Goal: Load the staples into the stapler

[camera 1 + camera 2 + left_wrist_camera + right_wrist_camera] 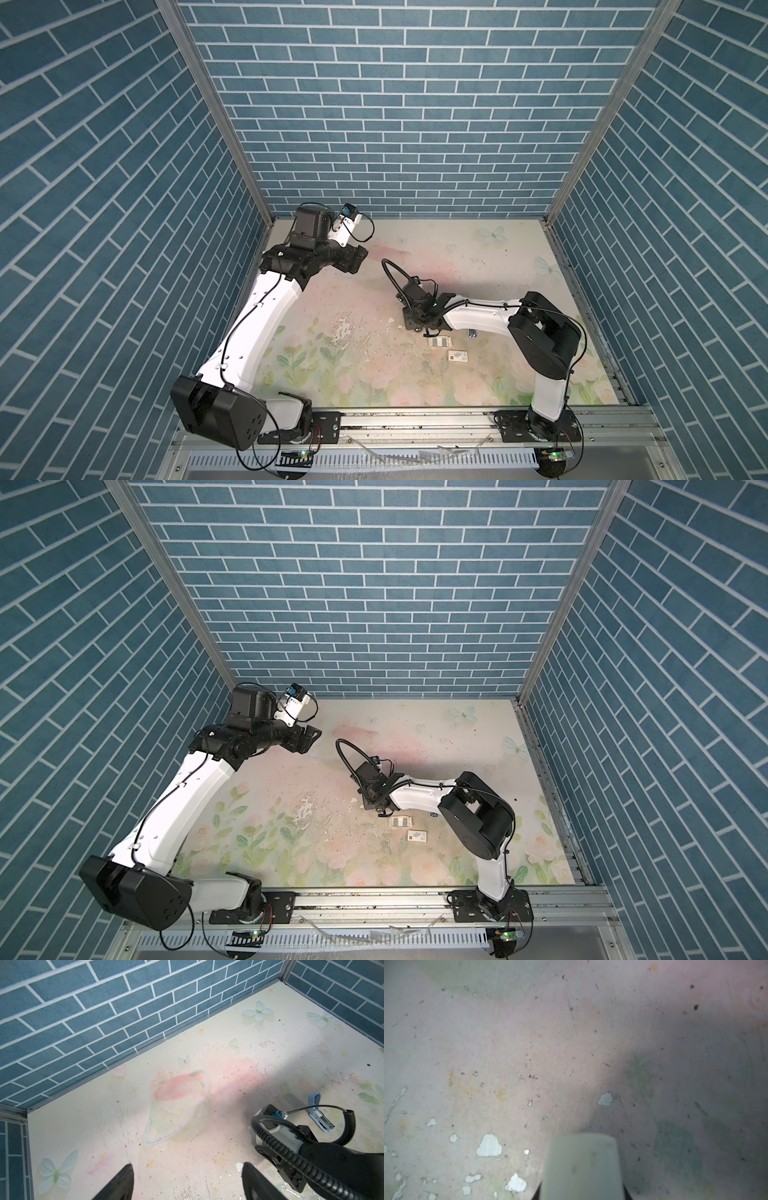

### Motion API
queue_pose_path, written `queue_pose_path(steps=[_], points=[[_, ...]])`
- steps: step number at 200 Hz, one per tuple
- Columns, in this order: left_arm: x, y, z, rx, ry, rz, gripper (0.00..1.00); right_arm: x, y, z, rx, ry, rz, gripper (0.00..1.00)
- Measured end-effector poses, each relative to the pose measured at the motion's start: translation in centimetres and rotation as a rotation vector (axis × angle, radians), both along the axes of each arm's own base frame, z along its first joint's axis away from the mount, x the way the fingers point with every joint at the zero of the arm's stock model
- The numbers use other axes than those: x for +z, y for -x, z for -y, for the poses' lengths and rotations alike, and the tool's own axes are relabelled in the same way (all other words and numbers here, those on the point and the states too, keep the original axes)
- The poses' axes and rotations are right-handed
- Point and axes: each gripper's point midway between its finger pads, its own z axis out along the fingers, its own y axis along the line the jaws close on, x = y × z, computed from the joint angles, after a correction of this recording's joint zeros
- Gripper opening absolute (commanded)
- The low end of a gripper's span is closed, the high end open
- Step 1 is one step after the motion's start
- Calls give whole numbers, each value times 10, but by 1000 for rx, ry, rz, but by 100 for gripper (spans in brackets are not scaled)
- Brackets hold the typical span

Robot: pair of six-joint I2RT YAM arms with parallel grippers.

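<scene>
Left gripper point(188, 1178) hovering spread wide and empty, right gripper point(417, 325) pinching a blurred pale block point(581, 1163), identity unclear, staples point(435, 342) lying in tray point(450, 341) at that gripper's 4 o'clock, opened stapler point(318, 1114) resting at tray's 3 o'clock.

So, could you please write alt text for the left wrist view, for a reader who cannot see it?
The left tool hangs open and empty above a scuffed pastel table printed with butterflies, enclosed by blue-brick walls. The right arm reaches into view, and beyond it a light-blue stapler lies open on the table.
</scene>
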Motion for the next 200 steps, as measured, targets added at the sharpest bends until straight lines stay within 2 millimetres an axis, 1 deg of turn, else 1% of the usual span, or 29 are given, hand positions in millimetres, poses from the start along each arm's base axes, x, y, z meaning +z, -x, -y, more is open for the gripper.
queue_pose_path(steps=[25,68,133,157,200], points=[[-5,1,1,-4,0,-11,86,-4,2,0,-2,8,-8,34],[-9,3,1,-9,2,-22,90,-2,1,-1,-10,7,-3,39],[-10,3,0,-1,-6,-22,97,-2,5,1,-4,33,0,43],[-11,2,-2,5,-13,-21,98,6,9,2,1,29,6,43],[-12,1,-5,21,-27,-20,98,33,12,6,2,-5,33,42]])
